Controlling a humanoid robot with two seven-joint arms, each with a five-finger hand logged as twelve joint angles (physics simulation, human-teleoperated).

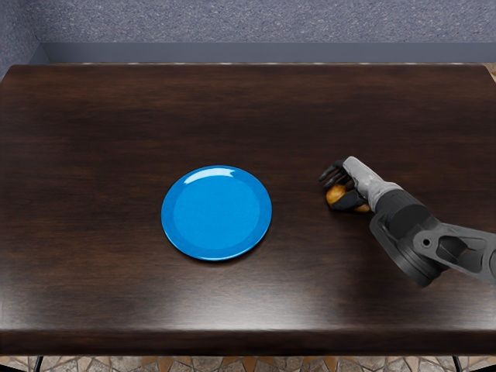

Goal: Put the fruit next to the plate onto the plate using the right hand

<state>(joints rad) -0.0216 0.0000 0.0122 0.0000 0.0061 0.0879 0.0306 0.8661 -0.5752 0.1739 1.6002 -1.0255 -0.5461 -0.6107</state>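
Observation:
A round blue plate (216, 211) lies flat near the middle of the dark wooden table (116, 116). To its right, an orange fruit (336, 196) sits at table level, apart from the plate. My right hand (339, 186) comes in from the right edge and its dark fingers are curled around the fruit, covering most of it. Whether the fruit is lifted off the table cannot be told. The left arm is out of view.
The table's far edge meets a grey wall at the top. Its front edge runs along the bottom, with tiled floor showing below.

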